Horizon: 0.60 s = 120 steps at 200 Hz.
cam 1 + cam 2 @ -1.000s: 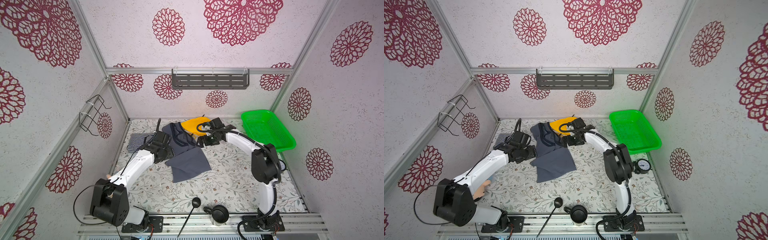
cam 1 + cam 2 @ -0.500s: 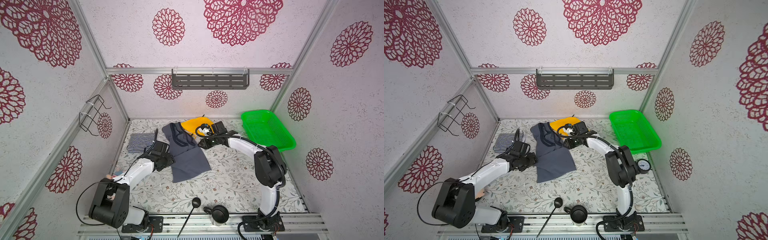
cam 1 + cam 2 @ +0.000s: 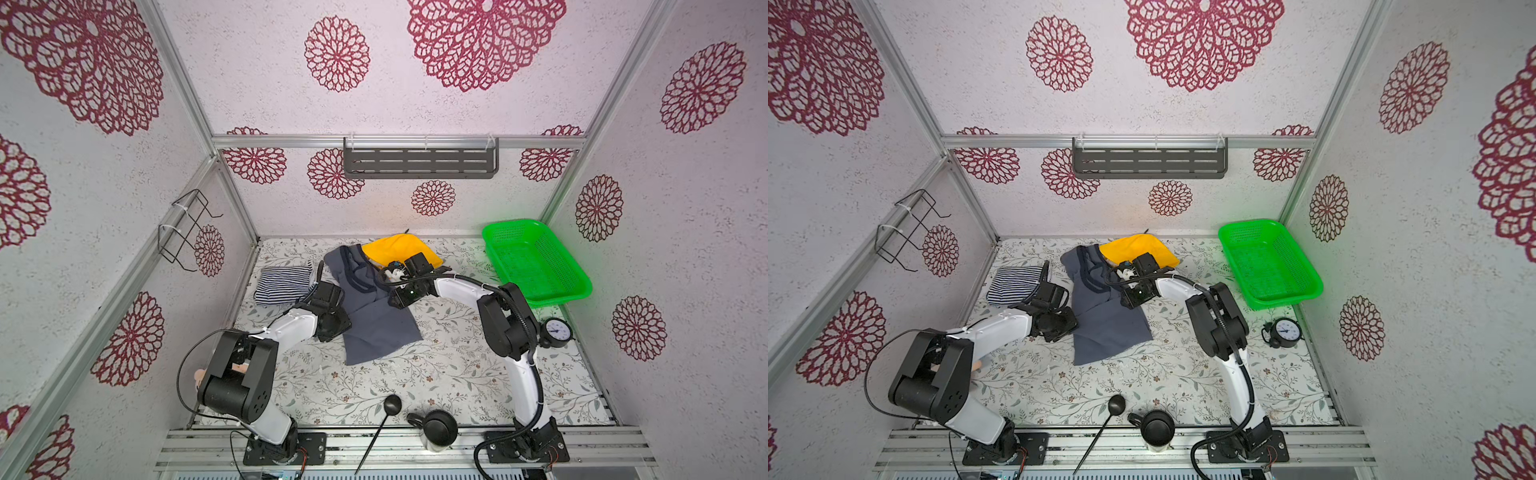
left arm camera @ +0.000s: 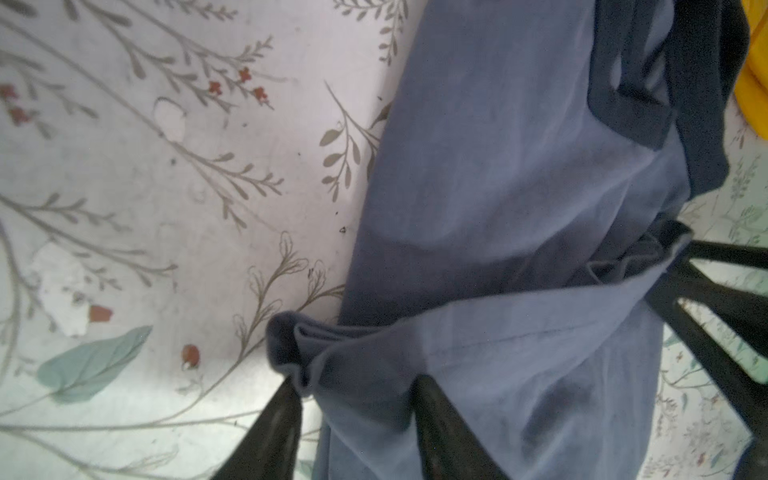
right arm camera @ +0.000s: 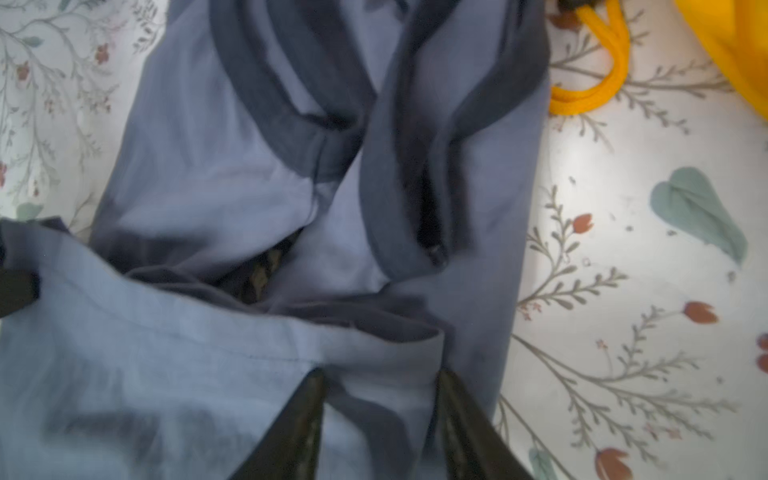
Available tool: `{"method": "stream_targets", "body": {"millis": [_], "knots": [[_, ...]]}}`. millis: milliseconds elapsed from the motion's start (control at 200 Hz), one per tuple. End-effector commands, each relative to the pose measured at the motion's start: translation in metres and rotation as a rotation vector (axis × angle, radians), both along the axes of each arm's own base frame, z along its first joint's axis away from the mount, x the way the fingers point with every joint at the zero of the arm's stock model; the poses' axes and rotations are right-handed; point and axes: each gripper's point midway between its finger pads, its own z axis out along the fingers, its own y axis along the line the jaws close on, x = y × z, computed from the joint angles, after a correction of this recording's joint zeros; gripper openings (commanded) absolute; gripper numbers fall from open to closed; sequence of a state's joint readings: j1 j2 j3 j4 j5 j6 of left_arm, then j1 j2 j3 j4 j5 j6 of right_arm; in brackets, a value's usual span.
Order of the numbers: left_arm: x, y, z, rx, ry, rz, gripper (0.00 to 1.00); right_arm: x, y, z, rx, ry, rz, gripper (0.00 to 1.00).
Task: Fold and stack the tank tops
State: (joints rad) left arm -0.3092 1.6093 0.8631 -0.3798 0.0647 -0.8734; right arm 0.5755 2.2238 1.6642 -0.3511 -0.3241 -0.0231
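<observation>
The slate blue-grey tank top [image 3: 378,328] [image 3: 1108,332] lies lengthwise in the middle of the table, with its dark-trimmed neck at the far end. My left gripper [image 3: 338,323] [image 4: 355,382] is at its left edge, about mid-length, shut on a bunched fold of it. On the opposite edge my right gripper [image 3: 392,297] [image 5: 380,374] is shut on the cloth. A stitched fold [image 5: 187,336] runs raised between the two grippers. A folded navy-and-white striped tank top [image 3: 282,284] [image 3: 1013,284] lies at the far left.
A yellow cloth hat [image 3: 399,247] lies just behind the right gripper, its cord [image 5: 598,83] beside the tank top's shoulder. A green basket [image 3: 557,296] stands at the far right and a small clock [image 3: 557,332] in front of it. A black ladle [image 3: 392,405] and a black mug [image 3: 436,424] are at the front edge.
Both grippers have come down and toward the front, from near the neck end to the tank top's side edges. Their jaws have narrowed onto the cloth.
</observation>
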Motion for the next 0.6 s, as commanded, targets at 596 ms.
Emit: {"method": "stream_targets", "body": {"millis": [596], "knots": [[0.024, 0.008, 0.084, 0.066, -0.18, -0.033, 0.0, 0.012, 0.008, 0.099, 0.115, -0.271, -0.072, 0.0]]}}
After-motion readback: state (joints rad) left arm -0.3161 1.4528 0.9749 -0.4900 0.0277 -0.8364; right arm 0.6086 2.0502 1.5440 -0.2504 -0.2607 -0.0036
